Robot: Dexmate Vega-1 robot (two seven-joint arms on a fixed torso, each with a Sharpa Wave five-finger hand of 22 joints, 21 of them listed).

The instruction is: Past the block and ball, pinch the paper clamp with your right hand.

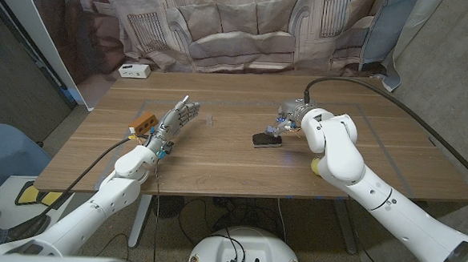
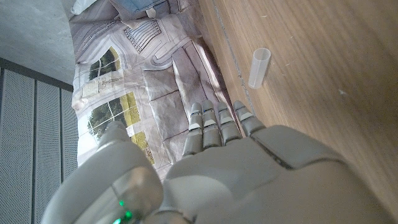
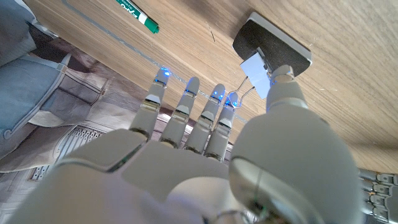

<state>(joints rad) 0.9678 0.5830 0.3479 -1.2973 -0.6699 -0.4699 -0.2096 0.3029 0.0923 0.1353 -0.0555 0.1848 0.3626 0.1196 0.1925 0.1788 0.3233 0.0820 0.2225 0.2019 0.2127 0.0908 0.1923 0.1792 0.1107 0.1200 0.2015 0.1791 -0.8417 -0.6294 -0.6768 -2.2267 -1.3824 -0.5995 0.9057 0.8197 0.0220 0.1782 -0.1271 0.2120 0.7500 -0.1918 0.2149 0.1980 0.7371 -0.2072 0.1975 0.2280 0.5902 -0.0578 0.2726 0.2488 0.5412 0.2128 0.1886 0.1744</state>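
Observation:
A black whiteboard eraser (image 1: pixel 266 139) lies on the table just in front of my right hand (image 1: pixel 289 116). In the right wrist view the paper clamp (image 3: pixel 274 41), a small clip with wire handles, is at my right fingertips (image 3: pixel 205 155). The thumb tip sits against the clamp, while the other fingers (image 3: pixel 186 115) reach straight past it, spread apart, and the clamp is pinched between thumb and index finger. The orange block (image 1: pixel 144 125) sits beside my left hand (image 1: pixel 173 121), which holds nothing, its fingers straight. The yellow-green ball (image 1: pixel 316 165) peeks out from behind my right forearm.
A short clear tube (image 2: pixel 260 68) lies on the wood beyond my left hand (image 2: pixel 249 168). A green marker (image 3: pixel 138 15) lies past the right fingertips. A white box (image 1: pixel 133 70) stands at the table's far left corner, with a curtain behind.

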